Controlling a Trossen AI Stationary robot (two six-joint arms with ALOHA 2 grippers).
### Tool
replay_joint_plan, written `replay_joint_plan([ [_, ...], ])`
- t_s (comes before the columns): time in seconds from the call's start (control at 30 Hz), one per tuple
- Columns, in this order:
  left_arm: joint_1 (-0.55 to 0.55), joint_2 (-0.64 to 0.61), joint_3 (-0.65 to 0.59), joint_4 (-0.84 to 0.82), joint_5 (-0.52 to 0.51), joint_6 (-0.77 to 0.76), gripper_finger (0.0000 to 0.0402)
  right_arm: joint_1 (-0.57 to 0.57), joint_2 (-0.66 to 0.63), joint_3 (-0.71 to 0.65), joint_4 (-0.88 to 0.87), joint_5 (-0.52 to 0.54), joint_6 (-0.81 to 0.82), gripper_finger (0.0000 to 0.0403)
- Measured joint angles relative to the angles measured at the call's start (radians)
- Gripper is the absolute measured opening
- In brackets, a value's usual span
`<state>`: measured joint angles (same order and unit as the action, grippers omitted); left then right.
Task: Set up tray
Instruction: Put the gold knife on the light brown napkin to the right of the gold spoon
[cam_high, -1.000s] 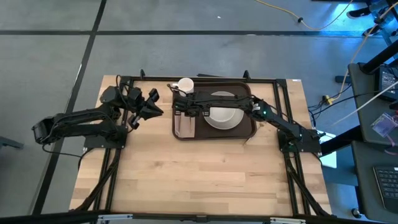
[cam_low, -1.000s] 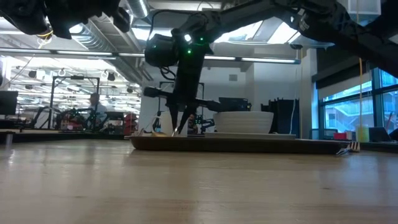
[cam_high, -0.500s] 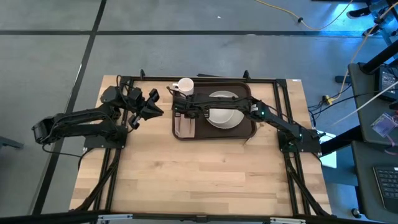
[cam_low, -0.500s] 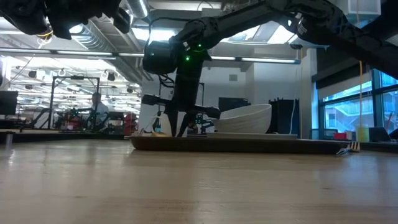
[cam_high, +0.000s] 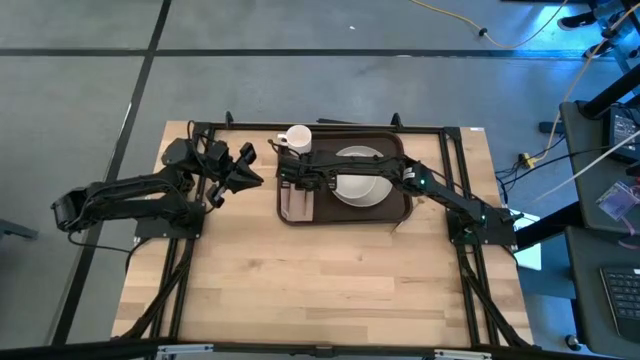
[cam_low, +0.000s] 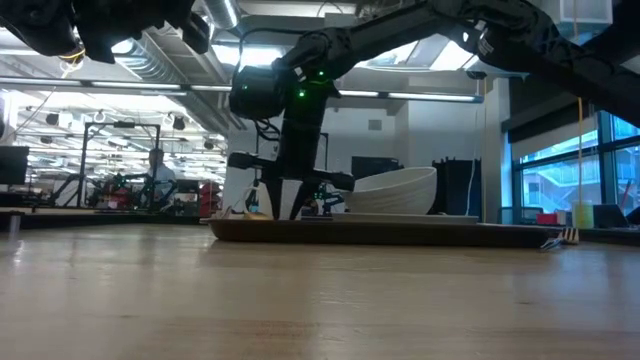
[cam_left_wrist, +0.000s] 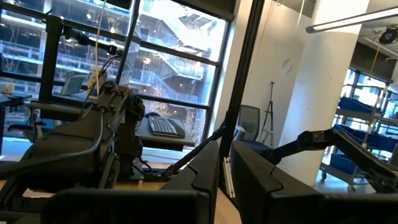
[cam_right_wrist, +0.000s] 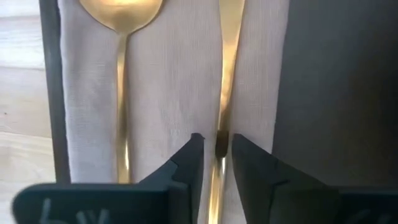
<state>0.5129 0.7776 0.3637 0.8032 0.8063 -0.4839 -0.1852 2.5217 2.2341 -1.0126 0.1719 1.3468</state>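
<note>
The dark brown tray (cam_high: 395, 200) lies on the wooden table, holding a white plate with a white bowl (cam_high: 360, 185). On the tray's left part lies a tan-pink napkin (cam_right_wrist: 168, 81). A gold spoon (cam_right_wrist: 122, 93) and a second gold utensil (cam_right_wrist: 228, 62) lie on it side by side. My right gripper (cam_right_wrist: 217, 155) points down over the napkin, open a little. Its fingers stand on either side of the second utensil's handle with a narrow gap. My left gripper (cam_high: 245, 168) waits raised at the table's left, shut and empty.
A white mug (cam_high: 297, 138) stands in the tray's far left corner. A black frame (cam_high: 330, 128) runs around the work area. The near half of the table (cam_high: 320, 280) is bare wood.
In the low view my right gripper's fingers have spread apart over the napkin, letting go of the gold utensil, which now lies on the napkin beside the spoon.
</note>
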Motion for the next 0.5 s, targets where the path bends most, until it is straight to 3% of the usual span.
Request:
replay_joint_plan([
  [0.5,0.000,0.000,0.000,0.000,-0.003,0.000,0.0035,0.000,-0.038,0.057,-0.062,0.000,-0.094,0.0099],
])
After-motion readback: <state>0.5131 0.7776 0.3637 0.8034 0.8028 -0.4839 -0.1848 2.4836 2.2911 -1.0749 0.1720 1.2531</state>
